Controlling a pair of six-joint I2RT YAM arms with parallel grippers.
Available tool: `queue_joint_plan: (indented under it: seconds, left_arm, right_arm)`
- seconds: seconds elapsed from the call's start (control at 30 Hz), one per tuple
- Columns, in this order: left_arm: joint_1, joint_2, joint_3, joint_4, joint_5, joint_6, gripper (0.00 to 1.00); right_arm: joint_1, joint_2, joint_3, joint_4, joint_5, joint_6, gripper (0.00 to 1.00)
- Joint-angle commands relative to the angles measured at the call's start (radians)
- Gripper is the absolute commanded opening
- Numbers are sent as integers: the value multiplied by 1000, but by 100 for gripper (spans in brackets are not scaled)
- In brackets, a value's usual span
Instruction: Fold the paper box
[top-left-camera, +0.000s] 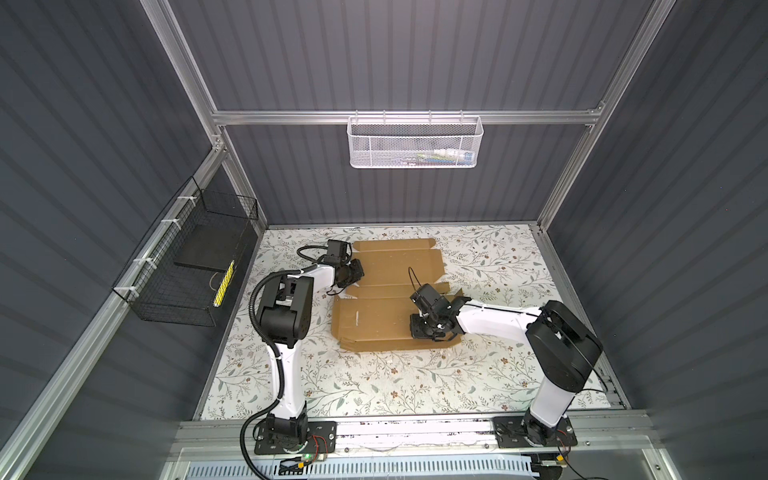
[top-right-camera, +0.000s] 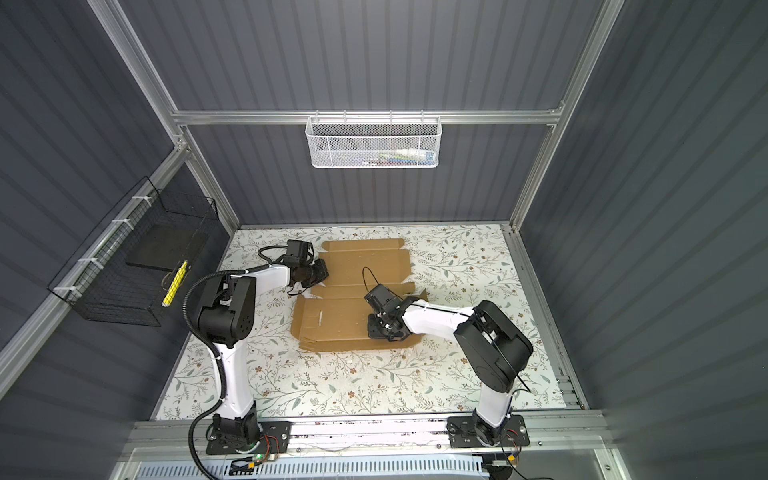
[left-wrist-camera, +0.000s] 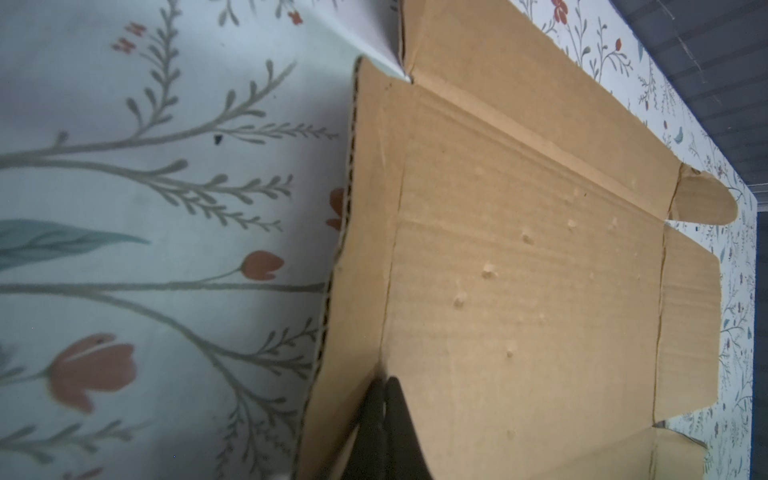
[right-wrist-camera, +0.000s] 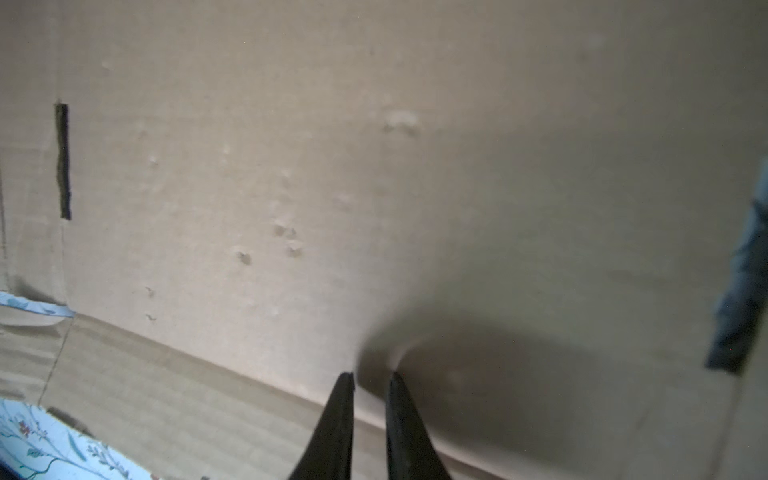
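Note:
The paper box (top-left-camera: 386, 307) (top-right-camera: 345, 316) lies as a flat brown die-cut cardboard sheet on the floral table in both top views. My left gripper (top-left-camera: 357, 274) (top-right-camera: 322, 272) sits at the left edge of the sheet's far panel. In the left wrist view it (left-wrist-camera: 384, 380) is shut, its tips on the crease beside a side flap (left-wrist-camera: 357, 249) that tilts up off the table. My right gripper (top-left-camera: 417, 330) (top-right-camera: 374, 330) points down onto the near right part of the sheet. In the right wrist view it (right-wrist-camera: 371, 376) stands narrowly open, nothing between the fingers, tips touching cardboard (right-wrist-camera: 291, 166) near a crease.
A white mesh basket (top-left-camera: 415, 143) hangs on the back rail. A black wire basket (top-left-camera: 187, 266) holding a dark flat pad and a yellow item is fixed to the left wall. Floral tabletop (top-left-camera: 415, 386) shows in front of the sheet and to its right.

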Motion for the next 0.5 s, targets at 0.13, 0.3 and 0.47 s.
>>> queue_joint_plan:
  seconds: [0.13,0.3,0.47]
  left_arm:
    - [67,-68,-152,-16,4,-12,0]
    - [71,-122,-280,41,35,-38,0]
    - [71,-179,-411,103,74,-72,0]
  right_arm:
    - [-83,34,-32,-17,-7,-55,19]
    - [-147,80,-8,-36,-14,-102,19]
    - [-217,135,72,-83,-8,-169,19]
